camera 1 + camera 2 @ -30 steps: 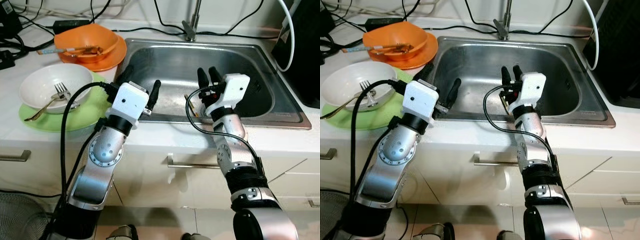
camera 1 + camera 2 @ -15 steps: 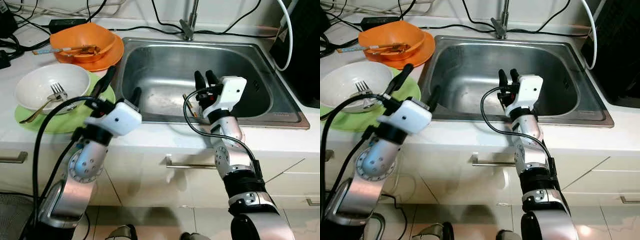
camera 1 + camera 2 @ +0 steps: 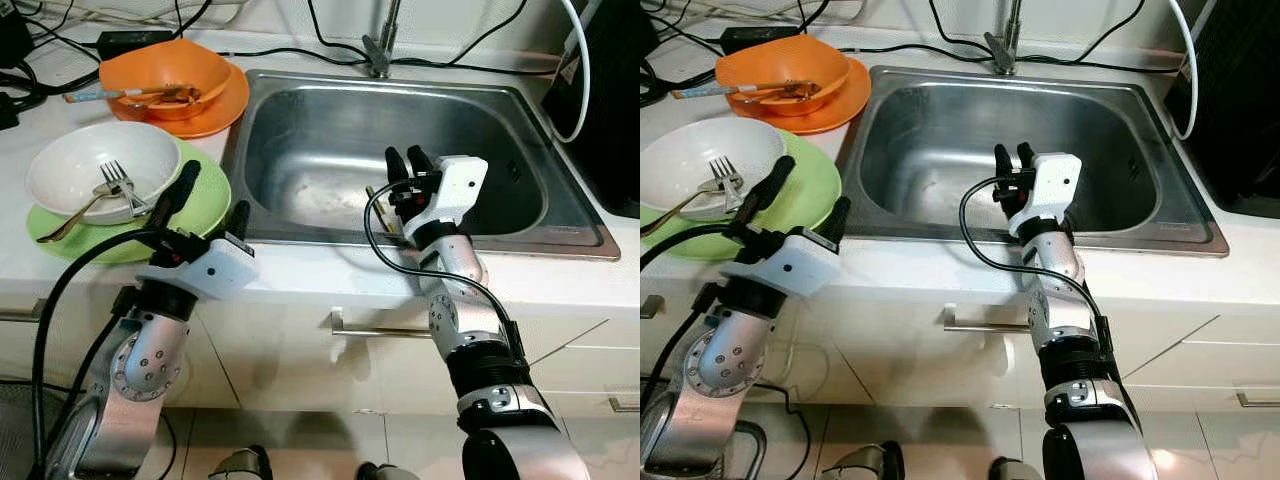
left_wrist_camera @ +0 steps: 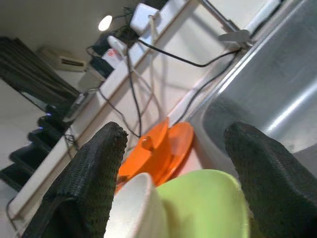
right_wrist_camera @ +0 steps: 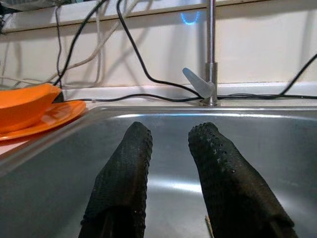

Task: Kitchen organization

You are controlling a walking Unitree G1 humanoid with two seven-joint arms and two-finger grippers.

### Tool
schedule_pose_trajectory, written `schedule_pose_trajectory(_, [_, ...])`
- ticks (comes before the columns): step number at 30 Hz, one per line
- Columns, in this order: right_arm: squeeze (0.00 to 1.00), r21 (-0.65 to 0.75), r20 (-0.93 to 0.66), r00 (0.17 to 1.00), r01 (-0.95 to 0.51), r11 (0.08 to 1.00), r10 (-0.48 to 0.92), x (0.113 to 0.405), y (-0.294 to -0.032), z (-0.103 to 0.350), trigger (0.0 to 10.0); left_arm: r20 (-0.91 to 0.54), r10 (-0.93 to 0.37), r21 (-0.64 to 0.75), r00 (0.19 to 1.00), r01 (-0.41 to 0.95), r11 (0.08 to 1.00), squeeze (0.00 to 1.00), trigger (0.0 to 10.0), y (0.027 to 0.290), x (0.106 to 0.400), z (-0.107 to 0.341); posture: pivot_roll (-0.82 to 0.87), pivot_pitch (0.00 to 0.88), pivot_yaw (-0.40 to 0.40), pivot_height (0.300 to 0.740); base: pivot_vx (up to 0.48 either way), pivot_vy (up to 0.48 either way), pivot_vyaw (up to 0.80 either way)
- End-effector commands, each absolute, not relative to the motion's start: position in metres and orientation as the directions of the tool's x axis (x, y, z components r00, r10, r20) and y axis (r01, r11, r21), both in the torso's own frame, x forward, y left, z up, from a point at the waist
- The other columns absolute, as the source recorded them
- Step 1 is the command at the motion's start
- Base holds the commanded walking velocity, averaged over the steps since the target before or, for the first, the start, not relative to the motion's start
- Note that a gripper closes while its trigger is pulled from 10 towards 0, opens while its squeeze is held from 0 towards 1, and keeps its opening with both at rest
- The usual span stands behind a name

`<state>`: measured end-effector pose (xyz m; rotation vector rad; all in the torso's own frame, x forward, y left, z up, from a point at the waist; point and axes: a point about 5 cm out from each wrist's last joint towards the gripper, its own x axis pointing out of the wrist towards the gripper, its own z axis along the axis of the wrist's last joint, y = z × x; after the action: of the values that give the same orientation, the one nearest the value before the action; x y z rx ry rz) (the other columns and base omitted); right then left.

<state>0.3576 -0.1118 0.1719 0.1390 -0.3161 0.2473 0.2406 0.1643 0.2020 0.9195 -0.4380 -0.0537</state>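
Cabinet fronts (image 3: 300, 350) with a metal drawer handle (image 3: 385, 328) run below the white counter (image 3: 330, 272), nearest the camera. Just above the counter's front edge, the left gripper (image 3: 208, 200) hangs with its two black fingers spread wide and nothing between them; its tips point over the near rim of the green plate (image 3: 205, 190). In the left wrist view those fingers (image 4: 81, 183) frame the plate's green rim and the edge of the white bowl.

The white bowl (image 3: 75, 165) sits on the green plate, and a silver fork (image 3: 118, 182) rests inside it with its tines up toward the far side. A second utensil lies across the bowl's near rim, its handle reaching out over the plate to the left.

To the right, the right gripper (image 3: 405, 168) is held over the near part of the steel sink (image 3: 300, 120), its fingers close together with only a narrow gap, holding nothing. A thin stick-like item (image 3: 378, 205) lies in the basin just beside that gripper; what it is cannot be told.

Farther back on the counter, left of the sink, an orange bowl (image 3: 160, 68) stands on an orange plate (image 3: 225, 110), with utensils (image 3: 135, 97) laid across the bowl. Behind the sink rises the tap (image 3: 380, 50), and black cables (image 3: 300, 57) trail along the back of the counter. A black appliance (image 3: 605, 100) stands at the far right.
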Motion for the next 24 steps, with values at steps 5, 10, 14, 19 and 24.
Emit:
schedule_pose_trajectory(5, [0.0,0.111,0.298,0.931,-0.254,0.961,0.212,0.359,-0.115,0.167,10.0,0.385,-0.195,0.793,0.902,-0.215,0.57,0.0,10.0,0.169,0.227,0.206,0.05,0.127,-0.055,0.74,0.0,0.0,0.0])
schedule_pose_trajectory(10, [0.0,0.114,0.294,0.932,-0.257,0.96,0.214,0.36,-0.114,0.166,10.0,0.374,-0.198,0.809,0.906,-0.215,0.547,0.0,10.0,0.17,0.219,0.202,0.06,0.126,-0.059,0.74,0.0,0.0,0.0])
schedule_pose_trajectory(14, [0.0,0.116,0.294,0.932,-0.253,0.96,0.21,0.36,-0.116,0.166,10.0,0.364,-0.18,0.823,0.914,-0.225,0.522,0.0,10.0,0.175,0.214,0.2,0.06,0.126,-0.062,0.74,0.0,0.0,0.0])
schedule_pose_trajectory(19, [0.0,0.119,0.29,0.934,-0.25,0.961,0.207,0.361,-0.117,0.166,10.0,0.362,-0.132,0.834,0.923,-0.258,0.488,0.0,10.0,0.186,0.211,0.199,0.06,0.128,-0.065,0.74,0.0,0.0,0.0])
schedule_pose_trajectory(24, [0.0,0.12,0.288,0.935,-0.251,0.96,0.208,0.36,-0.116,0.164,10.0,0.356,-0.109,0.832,0.928,-0.262,0.489,0.0,10.0,0.189,0.212,0.198,0.06,0.129,-0.065,0.74,0.0,0.0,0.0])
